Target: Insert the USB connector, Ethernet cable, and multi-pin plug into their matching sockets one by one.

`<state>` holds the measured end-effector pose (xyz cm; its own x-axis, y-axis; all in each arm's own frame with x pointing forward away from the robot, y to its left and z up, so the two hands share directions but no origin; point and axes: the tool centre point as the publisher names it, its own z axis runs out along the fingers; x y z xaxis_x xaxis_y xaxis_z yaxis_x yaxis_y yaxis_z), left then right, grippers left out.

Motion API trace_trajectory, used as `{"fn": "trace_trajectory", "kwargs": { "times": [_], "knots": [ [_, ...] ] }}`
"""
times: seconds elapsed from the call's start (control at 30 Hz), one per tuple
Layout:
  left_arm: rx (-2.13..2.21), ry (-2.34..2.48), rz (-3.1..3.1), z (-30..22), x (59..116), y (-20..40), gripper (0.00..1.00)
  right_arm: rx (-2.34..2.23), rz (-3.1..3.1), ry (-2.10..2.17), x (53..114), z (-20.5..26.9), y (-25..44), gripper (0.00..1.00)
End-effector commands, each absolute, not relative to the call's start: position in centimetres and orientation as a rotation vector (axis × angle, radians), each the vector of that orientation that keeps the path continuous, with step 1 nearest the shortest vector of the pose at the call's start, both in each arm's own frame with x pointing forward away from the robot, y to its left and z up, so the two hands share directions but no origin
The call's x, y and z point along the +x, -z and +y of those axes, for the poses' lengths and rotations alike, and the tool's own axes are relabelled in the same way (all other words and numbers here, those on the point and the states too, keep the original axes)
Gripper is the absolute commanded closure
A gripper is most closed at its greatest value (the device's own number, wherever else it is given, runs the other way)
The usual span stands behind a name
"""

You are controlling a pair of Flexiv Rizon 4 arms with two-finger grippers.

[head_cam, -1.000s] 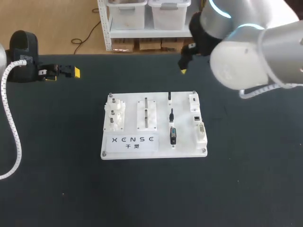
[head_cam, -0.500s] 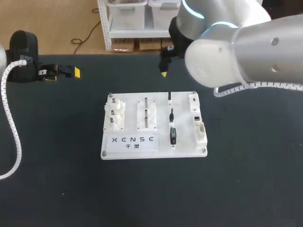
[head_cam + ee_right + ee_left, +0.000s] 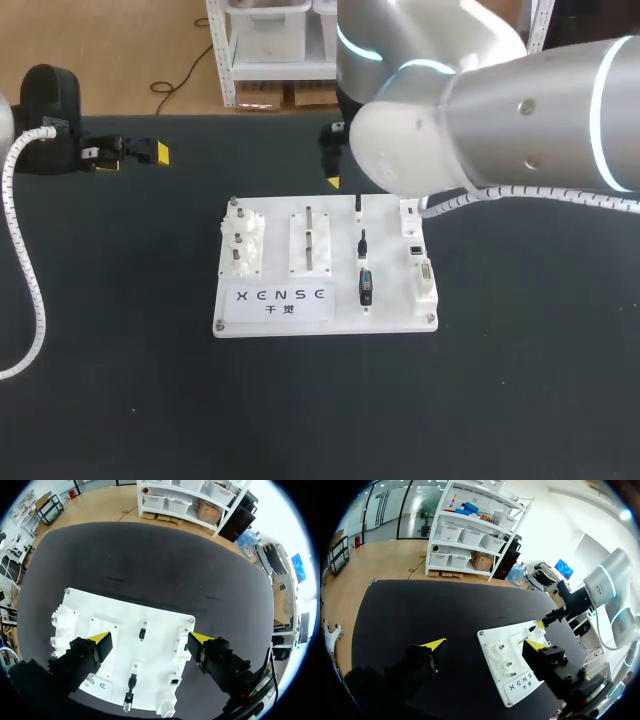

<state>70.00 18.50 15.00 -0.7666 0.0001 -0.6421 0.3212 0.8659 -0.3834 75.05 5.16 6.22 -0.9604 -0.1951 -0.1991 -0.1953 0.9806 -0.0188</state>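
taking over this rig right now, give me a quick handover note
Left gripper: open, empty, at the far left of the table, well away from the board.
Right gripper: open, empty, above the far part of the white board.
Things: three plugs lie in a column on the board, apart from the socket block beside them.
Done: nothing inserted.
Left: pick up and insert all three plugs, one by one.
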Motion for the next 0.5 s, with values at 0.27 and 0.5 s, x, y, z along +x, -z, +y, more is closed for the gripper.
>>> {"fn": "trace_trajectory", "kwargs": {
  "times": [0.27,0.5],
  "knots": [
    [0.231,0.636,2.374,18.5,70.0,-15.0,0.0,-0.135,2.897,0.005,75.07,5.39,-5.25,0.0],
    [0.231,0.636,2.374,18.5,70.0,-15.0,0.0,-0.127,2.887,-0.018,74.77,5.8,-5.11,0.0]
  ]
}}
